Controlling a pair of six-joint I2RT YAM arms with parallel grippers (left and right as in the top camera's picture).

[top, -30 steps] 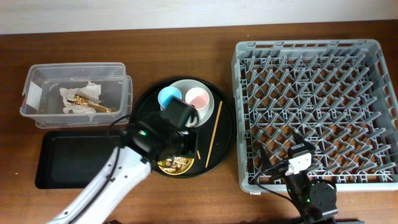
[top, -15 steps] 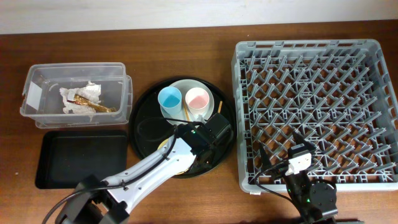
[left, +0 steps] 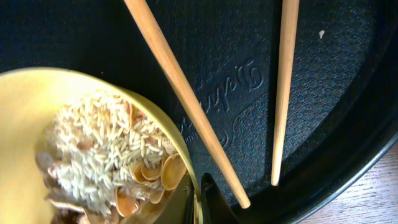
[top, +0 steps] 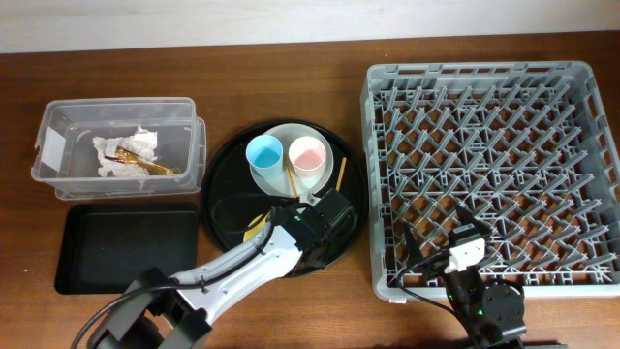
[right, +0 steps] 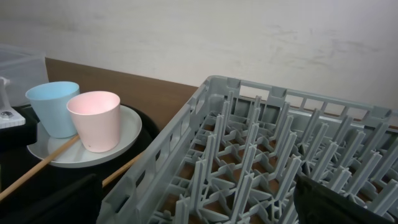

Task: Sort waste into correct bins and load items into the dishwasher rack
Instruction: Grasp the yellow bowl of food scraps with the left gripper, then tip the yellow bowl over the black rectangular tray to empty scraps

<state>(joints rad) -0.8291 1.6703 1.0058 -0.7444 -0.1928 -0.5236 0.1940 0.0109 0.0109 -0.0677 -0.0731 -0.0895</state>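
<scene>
Left wrist view: are you seeing this? The left gripper (left: pixel 199 202) is pinching the near rim of the yellow bowl (left: pixel 25 124), one finger inside and one outside.

I am. The bowl is sitting on the round black tray (left: pixel 323 74), and the food scraps (left: pixel 106 155), rice and brown shell-like bits, are lying heaped in it. I'm guessing the bowl is stiff and light, but that loose load is going to slide as soon as it tips. A rim pinch is looking right to me, provided it is carried level.

And the two chopsticks (left: pixel 186 106)?

They are lying on the tray just beyond the bowl, the nearer one almost touching its rim. They look thin, rigid and prone to rolling, so I'd be taking them mid-length, one at a time.

What is the right arm doing?

The right gripper (top: pixel 446 237) is hanging spread wide and holding nothing, over the near edge of the dishwasher rack (right: pixel 261 155). Farther off, the pink cup (right: pixel 93 118) and blue cup (right: pixel 53 106) are standing on the plate (right: pixel 130 134).

And at the back?

The napkin (top: pixel 131 150) and gold wrapper (top: pixel 145 167) are lying in the clear box (top: pixel 58 116), with the black rectangular tray (top: pixel 126 247) sitting in front of it.
</scene>
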